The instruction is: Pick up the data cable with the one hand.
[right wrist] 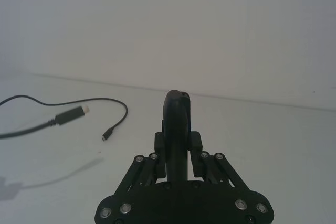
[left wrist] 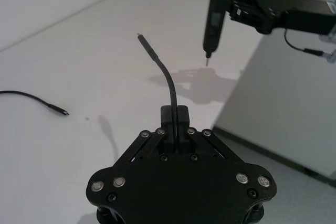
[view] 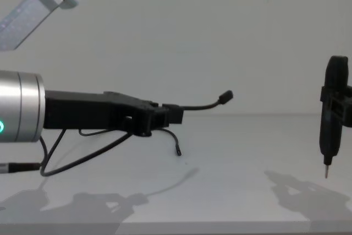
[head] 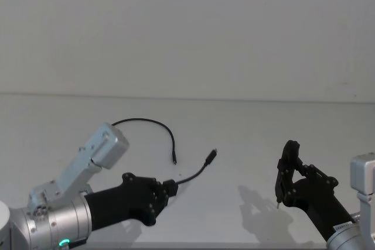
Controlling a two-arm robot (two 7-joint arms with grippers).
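The left claw [head: 170, 187] is squeezed tight on the data cable [head: 197, 174]. A short bit of cable sticks straight out in front of the claw, with its end up in the air. The long part loops back under the claw and hangs low toward the counter [head: 252, 127]. The right claw [head: 280, 190] is well off to the side, clamped on a pen-like tool [view: 328, 130]. I think the left claw only needs to lift.

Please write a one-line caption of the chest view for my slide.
Left gripper grips the data cable near one raised plug; right gripper holds a pen-like tool, apart.
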